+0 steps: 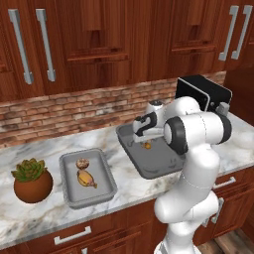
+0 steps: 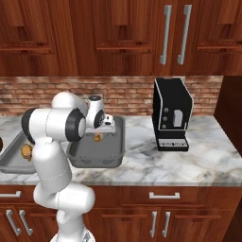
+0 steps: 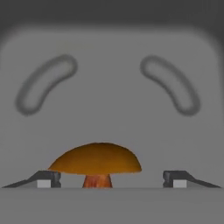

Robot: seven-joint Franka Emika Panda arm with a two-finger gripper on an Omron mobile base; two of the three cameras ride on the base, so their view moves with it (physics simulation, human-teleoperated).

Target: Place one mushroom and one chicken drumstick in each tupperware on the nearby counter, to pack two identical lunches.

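The jaws stand wide apart, one dark fingertip on each side of an orange-capped mushroom and neither touching it; the mushroom stands upright on the floor of the wider grey tupperware, near the tray's middle. In the left base view the hand hangs low over this tray, and the mushroom shows as a small orange spot just below it. The tray's grey floor bears two curved moulded ridges beyond the mushroom, seen from the hand. To the left on the marble surface lies the smaller tupperware, holding a pale brown mushroom at its far end and a golden chicken drumstick just nearer; the two look close together, whether touching I cannot tell. Further left stands a round brown pot with a green succulent, apart from the small tray. To the right of the wide tray, by the brick back wall, stands a black coffee machine, well apart from the hand. The robot's white forearm and elbow cover the near right part of the wide tray in the left base view. Reddish-brown cabinets with silver bar handles hang above the surface.
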